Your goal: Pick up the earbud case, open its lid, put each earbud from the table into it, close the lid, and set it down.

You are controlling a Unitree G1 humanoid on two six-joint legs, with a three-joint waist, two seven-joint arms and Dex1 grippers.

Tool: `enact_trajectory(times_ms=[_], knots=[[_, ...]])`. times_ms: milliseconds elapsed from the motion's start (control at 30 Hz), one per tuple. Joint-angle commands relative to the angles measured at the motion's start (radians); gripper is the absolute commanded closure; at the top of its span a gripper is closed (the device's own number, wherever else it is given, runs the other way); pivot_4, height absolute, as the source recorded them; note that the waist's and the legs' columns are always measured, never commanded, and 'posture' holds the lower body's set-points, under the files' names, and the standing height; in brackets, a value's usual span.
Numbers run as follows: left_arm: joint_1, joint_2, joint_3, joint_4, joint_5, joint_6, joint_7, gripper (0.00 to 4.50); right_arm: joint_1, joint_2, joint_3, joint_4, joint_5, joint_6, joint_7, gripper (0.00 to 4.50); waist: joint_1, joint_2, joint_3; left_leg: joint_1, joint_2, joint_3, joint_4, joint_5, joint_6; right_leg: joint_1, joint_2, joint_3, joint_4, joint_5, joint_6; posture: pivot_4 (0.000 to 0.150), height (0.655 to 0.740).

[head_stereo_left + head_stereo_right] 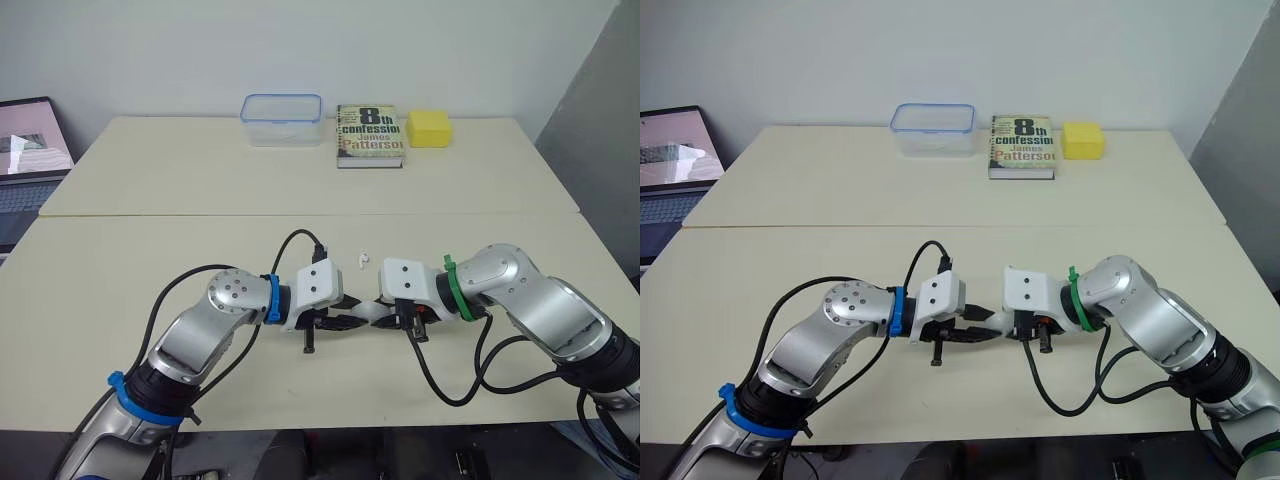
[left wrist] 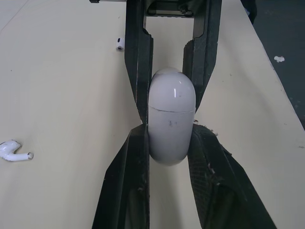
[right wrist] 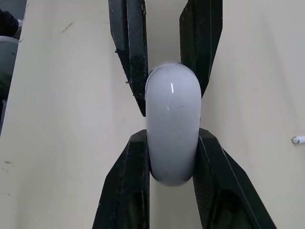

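the table point(image 1: 200, 250) carries the work. at its near centre you see the left gripper point(image 2: 171, 133) and right gripper point(image 3: 172, 136) meeting tip to tip - each pinches the earbud case point(image 2: 171, 119), lid closed. one earbud point(image 1: 362, 258) lies at 12 o'clock from the case; a second earbud point(image 2: 120, 44) lies near the right gripper's fingers.

Glossy white plastic on earbud case point(image 2: 171, 117), smooth, bright streak on lid. Now left gripper fingers point(image 2: 124, 191): matt black, grainy, pale scuffs. Loose earbud point(image 2: 14, 151), same shiny white plastic. Matt cream table point(image 1: 150, 250), smooth. Far back, container point(image 1: 282, 119) in clear plastic, book point(image 1: 369, 135) with glossy paper cover, yellow block point(image 1: 429, 128) matt.
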Motion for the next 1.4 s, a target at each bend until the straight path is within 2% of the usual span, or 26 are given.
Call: enact_trajectory(times_ms=[33,467,600,800,967,1033,1167,1400], knots=[[0.011,-0.006,0.005,-0.023,0.009,-0.021,0.013,3.76,-0.006,0.003,-0.027,-0.022,0.004,-0.010,0.004,3.71,0.000,0.000,0.000,0.000,0.000,0.000,0.000,0.000,0.000,0.000,0.000,0.000,0.000,0.000,0.000,0.150,0.7387],[0.030,-0.002,0.005,-0.004,0.017,-0.039,0.009,3.76,-0.007,-0.003,-0.026,-0.030,0.010,-0.011,0.021,3.71,0.000,0.000,0.000,0.000,0.000,0.000,0.000,0.000,0.000,0.000,0.000,0.000,0.000,0.000,0.000,0.150,0.7387],[0.036,-0.007,0.013,0.019,0.022,-0.063,0.014,3.76,0.001,-0.029,-0.021,-0.038,-0.001,-0.031,0.041,2.38,0.000,0.000,0.000,0.000,0.000,0.000,0.000,0.000,0.000,0.000,0.000,0.000,0.000,0.000,0.000,0.150,0.7387],[0.078,-0.043,0.066,0.077,-0.010,-0.134,0.029,3.76,0.038,-0.136,-0.090,-0.012,-0.022,-0.119,0.065,0.29,0.001,0.000,0.000,0.000,0.000,0.000,0.000,0.000,0.000,0.000,0.000,0.000,0.000,0.000,0.000,0.150,0.7387],[0.169,-0.141,0.192,0.119,-0.133,-0.226,0.039,3.76,0.105,-0.230,-0.212,0.017,-0.004,-0.303,0.131,0.24,0.002,0.000,0.000,0.000,0.000,0.001,0.000,0.000,0.000,0.000,-0.001,0.000,0.000,0.000,0.000,0.150,0.7387],[0.190,-0.161,0.219,0.127,-0.145,-0.248,0.046,3.76,0.134,-0.228,-0.258,0.041,-0.002,-0.397,0.133,0.24,0.002,0.000,0.000,0.000,0.000,0.001,0.000,0.000,0.000,0.000,-0.001,0.001,0.000,0.000,0.000,0.150,0.7387],[0.267,-0.217,0.253,0.145,-0.092,-0.446,0.093,3.76,0.167,-0.161,-0.347,0.089,0.011,-0.560,0.094,0.24,0.000,0.000,0.000,0.002,0.001,0.002,0.001,0.000,0.000,0.001,0.000,0.001,0.000,0.000,0.000,0.150,0.7387],[0.312,-0.300,0.278,0.184,0.008,-0.659,0.231,3.76,0.105,-0.008,-0.334,0.076,0.012,-0.581,0.024,0.24,0.005,0.000,0.000,0.002,0.001,0.002,0.001,0.000,0.000,0.002,0.000,0.001,0.000,0.001,-0.001,0.150,0.7387]])
